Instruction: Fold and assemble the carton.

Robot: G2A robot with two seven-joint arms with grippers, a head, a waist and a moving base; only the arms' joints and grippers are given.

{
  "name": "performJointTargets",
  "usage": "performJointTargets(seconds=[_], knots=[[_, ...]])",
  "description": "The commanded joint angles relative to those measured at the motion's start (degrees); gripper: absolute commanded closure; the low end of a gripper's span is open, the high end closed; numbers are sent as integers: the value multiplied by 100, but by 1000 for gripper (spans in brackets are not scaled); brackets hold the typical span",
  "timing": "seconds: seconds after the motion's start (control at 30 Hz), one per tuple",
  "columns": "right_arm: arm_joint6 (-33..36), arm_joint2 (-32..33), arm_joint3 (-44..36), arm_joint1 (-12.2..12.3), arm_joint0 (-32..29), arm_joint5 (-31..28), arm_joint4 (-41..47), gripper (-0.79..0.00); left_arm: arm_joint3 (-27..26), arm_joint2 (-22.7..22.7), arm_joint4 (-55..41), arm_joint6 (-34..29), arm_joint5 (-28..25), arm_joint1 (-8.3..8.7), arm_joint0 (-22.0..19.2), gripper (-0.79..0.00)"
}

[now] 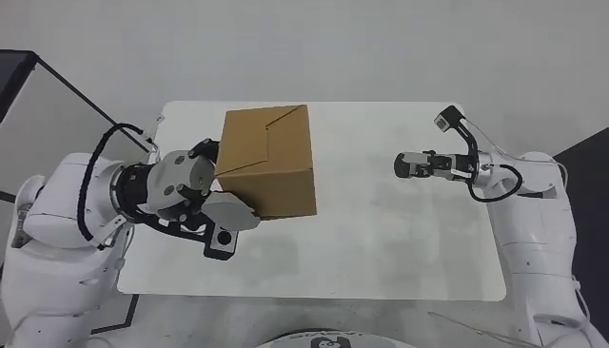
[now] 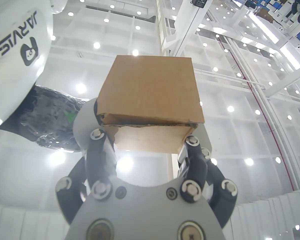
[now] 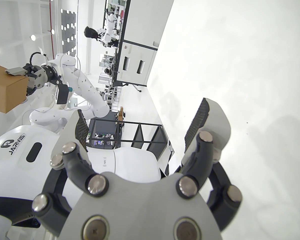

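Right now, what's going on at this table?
The left gripper is clamped on one side of the brown carton, which is squared up, with the flaps on its upper face folded shut. The carton is held well above the white table. The right gripper hangs open over the other side of the table, apart from the carton and holding nothing.

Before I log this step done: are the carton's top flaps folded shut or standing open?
Folded shut: in the top view the carton shows its upper flaps lying flat, meeting along a seam.
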Motion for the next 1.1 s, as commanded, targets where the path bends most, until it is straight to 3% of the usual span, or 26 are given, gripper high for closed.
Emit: performJointTargets(seconds=[0.0,0.17,0.3,0.5,0.67,0.97,1.07], knots=[[0,0,0,0,0,0,0,-785,22,13,46,17,-113,6,14,0],[0,0,0,0,0,0,0,-785,9,23,241,-58,-423,14,33,0],[0,0,0,0,0,0,0,-785,29,93,249,-89,-1204,27,102,0],[0,0,0,0,0,0,0,-785,322,210,-723,-36,-2592,46,100,0],[0,0,0,0,0,0,0,-785,613,242,-1749,-64,-3291,44,57,0],[0,0,0,0,0,0,0,-785,615,244,-1786,-22,-3393,49,48,0],[0,0,0,0,0,0,0,-785,678,254,-2263,-333,-3864,36,149,0]])
